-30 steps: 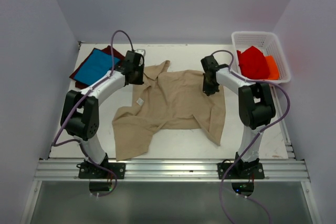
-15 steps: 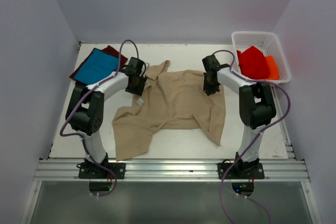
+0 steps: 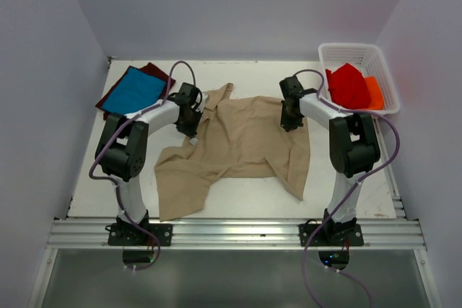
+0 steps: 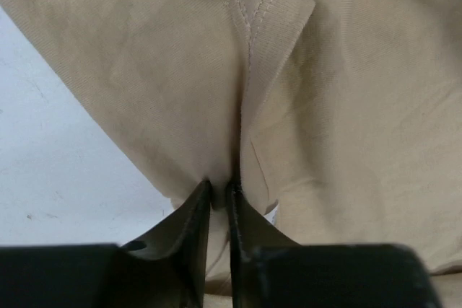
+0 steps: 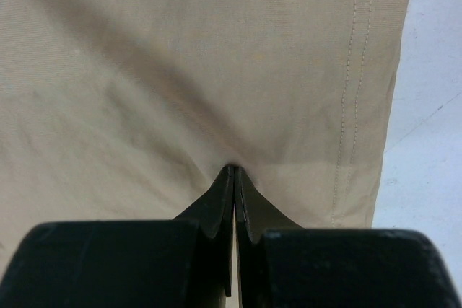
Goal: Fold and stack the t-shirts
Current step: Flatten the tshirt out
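Left wrist view had my left gripper (image 4: 219,189) pinched tight on a fold of the tan t-shirt (image 4: 325,106), and right wrist view had the right gripper (image 5: 234,175) likewise clamped on it beside a stitched hem (image 5: 354,70). I judged this the flattening step, so next both pinches should lift and pull apart evenly. From above, both arms reached forward, elbows bent, over the shirt lying mid-frame.

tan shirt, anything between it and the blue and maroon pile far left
Nothing visible does. The left gripper and right gripper both pinch the tan shirt; only bare table, under the left arm, lies between it and the blue shirt atop the maroon shirt.
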